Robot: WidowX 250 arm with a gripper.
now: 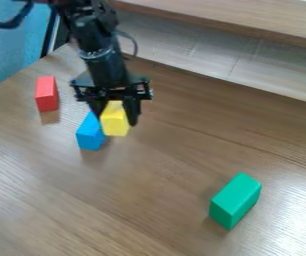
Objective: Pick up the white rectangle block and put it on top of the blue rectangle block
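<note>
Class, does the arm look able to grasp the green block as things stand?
Probably not: the gripper has the yellow block between its fingers and would likely need to release it first, though the way to the green block looks free.

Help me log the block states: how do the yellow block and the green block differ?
The yellow block is between the fingers of the gripper; the green block rests on the table, away from them. The yellow block appears right beside the blue block, whereas the green block sits apart from every other block. Both are plain, straight-edged blocks, each in one colour.
</note>
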